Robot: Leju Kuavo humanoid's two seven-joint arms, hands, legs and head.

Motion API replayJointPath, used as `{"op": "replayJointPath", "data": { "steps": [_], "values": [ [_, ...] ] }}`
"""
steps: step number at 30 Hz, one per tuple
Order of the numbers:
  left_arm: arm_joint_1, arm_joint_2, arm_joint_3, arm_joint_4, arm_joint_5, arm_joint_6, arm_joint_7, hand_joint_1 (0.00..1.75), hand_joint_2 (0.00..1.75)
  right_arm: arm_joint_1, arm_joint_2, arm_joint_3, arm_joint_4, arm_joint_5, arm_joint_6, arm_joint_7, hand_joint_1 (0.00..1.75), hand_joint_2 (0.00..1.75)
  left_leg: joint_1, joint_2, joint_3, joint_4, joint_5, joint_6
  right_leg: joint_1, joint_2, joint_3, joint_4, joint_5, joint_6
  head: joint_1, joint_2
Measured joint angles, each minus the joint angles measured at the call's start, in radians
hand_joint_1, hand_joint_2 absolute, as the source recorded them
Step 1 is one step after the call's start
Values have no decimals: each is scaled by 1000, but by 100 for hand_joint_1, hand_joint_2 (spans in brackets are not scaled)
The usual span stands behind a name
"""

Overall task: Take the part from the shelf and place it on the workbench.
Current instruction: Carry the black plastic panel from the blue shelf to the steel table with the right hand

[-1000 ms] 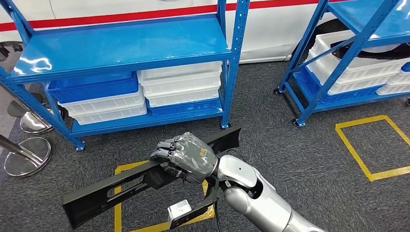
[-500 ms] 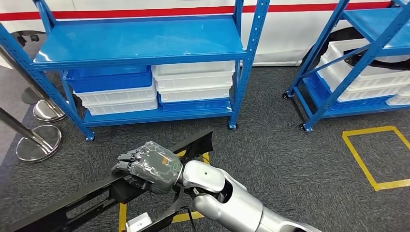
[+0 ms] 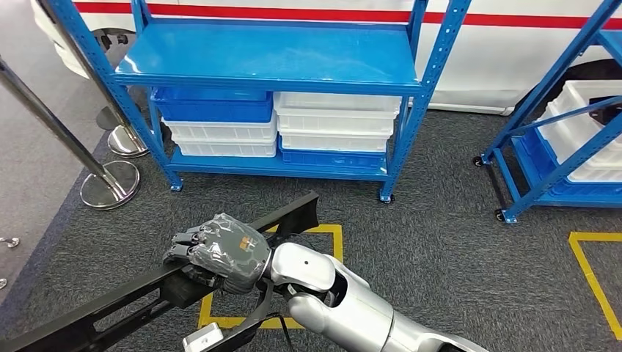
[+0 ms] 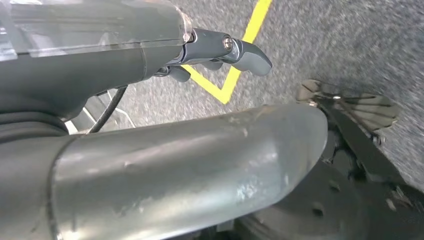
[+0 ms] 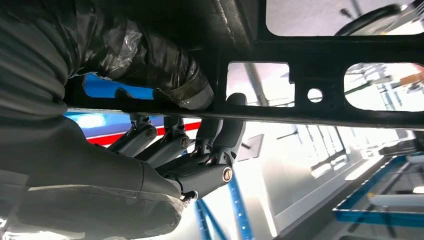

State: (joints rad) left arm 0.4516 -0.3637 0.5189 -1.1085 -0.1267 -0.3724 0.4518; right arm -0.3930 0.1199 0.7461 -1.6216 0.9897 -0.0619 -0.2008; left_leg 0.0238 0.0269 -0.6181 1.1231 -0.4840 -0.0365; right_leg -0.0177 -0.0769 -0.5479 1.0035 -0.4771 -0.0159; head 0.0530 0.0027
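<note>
Part (image 3: pixel 117 308) (long, black, slotted) level over the carpet, right robot hand (image 3: pixel 216 253) clamped around its middle.

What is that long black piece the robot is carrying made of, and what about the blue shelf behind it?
The long black part held by the right hand looks like moulded plastic, matte, with cut-out windows and thin ribs; painted metal can't be ruled out. The blue shelf looks like painted steel: glossy reflections on the deck and perforated uprights.
</note>
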Motion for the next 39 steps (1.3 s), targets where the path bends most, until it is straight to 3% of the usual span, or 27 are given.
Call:
{"op": "replayJointPath", "data": {
  "steps": [2, 5, 7, 8, 10, 11, 12, 13, 14, 16, 18, 19, 20, 21, 22, 24, 25, 27, 28, 29, 30, 32, 34, 36, 37, 39],
  "values": [
    [-1, 0, -2, -4, -36, -6, 0, 0, 0, -1, 3, 0, 0, 0, 0, -1, 175, 175, -4, 22, 46, -88, 25, 9, 3, -16, -1, 10, -6, 11, 0, 0],
    [0, 0, -4, -8, -59, -10, 5, 0, 0, -3, 8, 2, 2, 0, 0, -4, 175, 175, -9, 4, 43, -99, 31, 31, 5, -32, 2, 11, -7, 25, 0, 0],
    [1, -1, -5, -8, -60, -5, 11, 0, 0, -5, 12, 3, 3, 0, -1, -5, 175, 175, -7, -14, 40, -106, 39, 45, 0, -3, -7, 35, -32, 35, 0, 0],
    [1, -1, -6, -8, -59, -2, 14, 0, 0, -5, 13, 3, 4, 0, -1, -5, 175, 175, -5, -22, 39, -108, 44, 52, -3, 25, -24, 76, -62, 39, 0, 0],
    [-1, -1, -6, -9, -59, 1, 18, 0, 0, -5, 12, 4, 6, 0, -2, -6, 175, 175, -7, -41, 31, -108, 50, 60, -3, 67, -82, 209, -135, 38, 0, 0],
    [-2, -1, -6, -9, -61, 1, 19, 0, 0, -5, 12, 5, 8, 0, -2, -5, 175, 175, -9, -52, 28, -108, 52, 63, -3, 73, -109, 270, -159, 36, 0, 0],
    [-2, -1, -7, -9, -67, -2, 21, 0, 0, -4, 11, 5, 10, 0, -2, -5, 175, 175, -11, -65, 26, -107, 54, 63, -2, 74, -123, 302, -162, 34, 0, 0],
    [-3, -1, -6, -9, -79, -7, 19, 0, 0, -4, 9, 5, 10, -1, -3, -5, 175, 175, -12, -78, 25, -106, 55, 63, -2, 76, -118, 293, -144, 31, 0, 0],
    [-5, -1, -4, -9, -95, -15, 15, 0, 0, -4, 5, 4, 7, -5, -3, -6, 175, 175, -13, -93, 25, -104, 56, 63, -2, 81, -94, 244, -109, 27, 0, 0],
    [-16, -2, 2, -5, -137, -34, -6, 0, 0, -2, -12, -5, -7, -19, -4, -13, 175, 175, -14, -120, 22, -101, 58, 58, -2, 124, -28, 102, -40, 14, 0, 0],
    [-39, -2, 17, 9, -192, -52, -44, 0, 0, 7, -43, -30, -31, -41, -5, -36, 175, 175, -10, -146, 13, -99, 65, 47, 0, 164, 4, 23, -18, 9, 0, 0],
    [-54, -2, 28, 23, -227, -61, -68, 0, 0, 14, -63, -48, -43, -54, -6, -53, 175, 175, -8, -160, 8, -101, 69, 40, 1, 167, 6, 14, -19, 8, 0, 0],
    [-67, -2, 43, 38, -264, -72, -92, 0, 0, 21, -80, -68, -54, -64, -6, -71, 175, 175, -5, -173, 2, -104, 73, 32, 2, 153, 7, 10, -16, 8, 0, 0],
    [-79, -2, 61, 54, -298, -82, -113, 0, 0, 26, -95, -88, -62, -71, -5, -87, 175, 175, -5, -167, -2, -102, 73, 26, 1, 140, 9, 4, -12, 6, 0, 0],
    [-90, -2, 79, 68, -323, -91, -128, 0, 0, 31, -105, -104, -70, -75, -4, -99, 175, 175, -7, -142, -9, -89, 64, 21, -1, 127, 11, -3, -7, 2, 0, 0],
    [-111, -2, 114, 88, -352, -104, -142, 0, 0, 40, -119, -126, -83, -78, -2, -112, 175, 175, -9, -70, -46, -5, 10, 12, -2, 98, 14, -12, -2, -5, -1, 0],
    [-120, -2, 126, 95, -359, -108, -146, 0, 0, 45, -125, -133, -88, -78, -1, -115, 175, 175, -8, -46, -72, 56, -25, 7, 0, 84, 14, -12, -2, -8, -1, 0],
    [-134, -1, 145, 107, -367, -114, -151, 0, 0, 55, -136, -144, -92, -76, 1, -115, 175, 175, -4, -34, -118, 163, -70, -2, 4, 51, 12, -9, -4, -9, -1, 0],
    [-137, -1, 152, 112, -373, -118, -153, 0, 0, 59, -140, -147, -92, -76, 2, -115, 175, 175, -3, -32, -117, 172, -67, -4, 5, 36, 11, -7, -5, -9, -1, 0],
    [-139, -1, 161, 117, -379, -122, -155, 0, 0, 61, -144, -150, -94, -74, 2, -114, 175, 175, -2, -29, -97, 143, -48, -5, 6, 21, 11, -5, -7, -8, -1, 0],
    [-141, 0, 170, 120, -388, -128, -158, 0, 0, 63, -147, -153, -97, -74, 2, -114, 175, 175, -3, -16, -53, 72, -15, -2, 6, 8, 12, -3, -10, -6, -1, 0],
    [-146, 0, 188, 124, -405, -138, -161, 0, 0, 63, -152, -159, -103, -73, 2, -112, 175, 175, -10, 20, 24, -62, 28, 13, 9, -14, 16, 0, -15, 1, -1, 0],
    [-150, 1, 204, 126, -415, -144, -163, 0, 0, 64, -158, -165, -109, -73, 1, -110, 175, 175, -18, 31, 44, -104, 35, 31, 13, -31, 19, 0, -18, 9, -1, 0],
    [-150, 2, 215, 127, -416, -145, -163, 0, 0, 65, -162, -168, -114, -72, 0, -109, 175, 175, -17, 12, 42, -110, 42, 44, 14, -45, 22, -1, -20, 18, 0, 0],
    [-149, 1, 219, 127, -413, -144, -162, 0, 0, 65, -164, -169, -116, -72, -1, -109, 175, 175, -14, 3, 44, -117, 46, 50, 13, -34, 22, 5, -28, 23, 0, 0],
    [-150, 1, 223, 128, -409, -142, -161, 0, 0, 66, -170, -174, -123, -73, -2, -108, 175, 175, -9, -16, 50, -131, 56, 63, 9, 19, -4, 69, -74, 30, 0, 0]
  ]
}}
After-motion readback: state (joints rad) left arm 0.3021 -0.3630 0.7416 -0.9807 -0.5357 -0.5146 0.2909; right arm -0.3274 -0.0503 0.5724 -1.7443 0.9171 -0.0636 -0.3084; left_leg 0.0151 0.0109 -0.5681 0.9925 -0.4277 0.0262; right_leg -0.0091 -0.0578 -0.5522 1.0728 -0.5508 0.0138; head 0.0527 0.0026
